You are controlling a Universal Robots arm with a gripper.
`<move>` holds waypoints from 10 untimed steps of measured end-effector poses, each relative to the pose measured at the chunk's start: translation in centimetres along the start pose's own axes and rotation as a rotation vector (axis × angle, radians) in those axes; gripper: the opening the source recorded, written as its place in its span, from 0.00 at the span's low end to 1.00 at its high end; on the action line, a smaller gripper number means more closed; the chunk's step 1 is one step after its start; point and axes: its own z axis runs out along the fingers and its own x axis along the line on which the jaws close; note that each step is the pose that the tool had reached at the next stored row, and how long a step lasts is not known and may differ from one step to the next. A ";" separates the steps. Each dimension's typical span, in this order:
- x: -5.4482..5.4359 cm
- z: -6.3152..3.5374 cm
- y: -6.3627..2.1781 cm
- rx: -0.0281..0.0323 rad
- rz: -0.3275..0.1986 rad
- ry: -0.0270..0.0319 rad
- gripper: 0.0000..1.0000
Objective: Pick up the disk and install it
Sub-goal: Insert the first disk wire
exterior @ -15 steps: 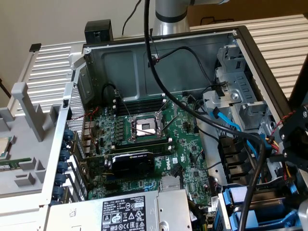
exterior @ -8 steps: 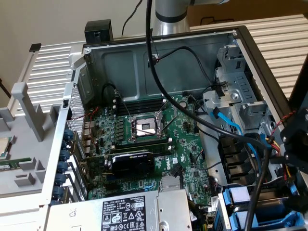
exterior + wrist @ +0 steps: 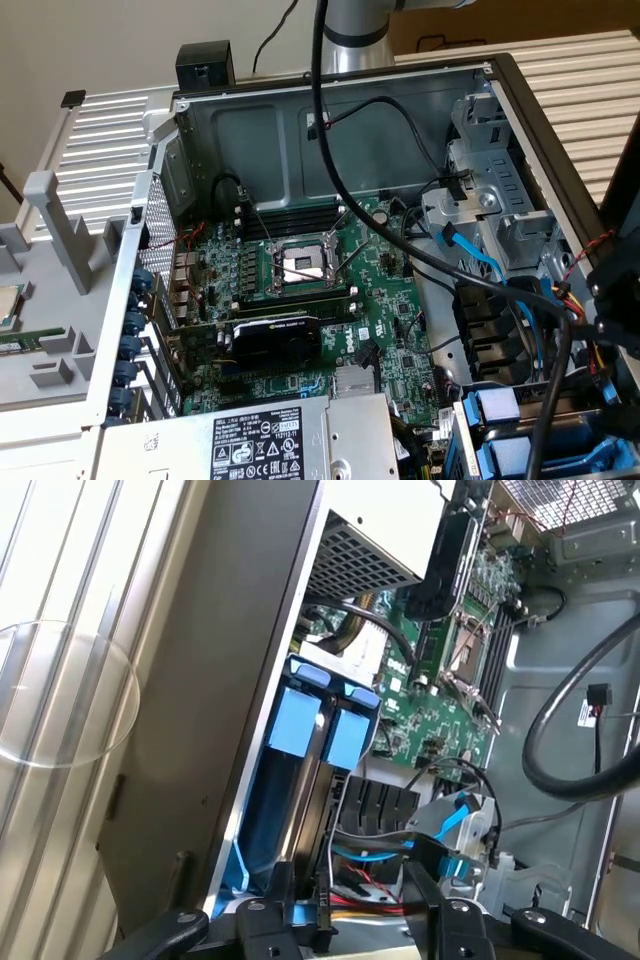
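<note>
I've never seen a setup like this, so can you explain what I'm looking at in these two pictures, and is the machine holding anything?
It is a robot arm working over an opened computer case. One picture comes from a camera standing off the arm, the other from a camera on its wrist, looking past its hand. Inside the case are a green motherboard with a processor socket, a black graphics card and a grey power supply with warning labels. Two blue drive carriers sit side by side in a bay near the hand. The hand is open and holds nothing.
</note>
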 end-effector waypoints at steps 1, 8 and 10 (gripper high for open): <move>0.0 0.02 0.00 -0.0026 -0.004 -0.0006 0.55; 0.1 0.09 -0.14 -0.0118 -0.018 -0.0058 0.55; 0.1 0.18 -0.19 -0.0125 -0.019 -0.0063 0.55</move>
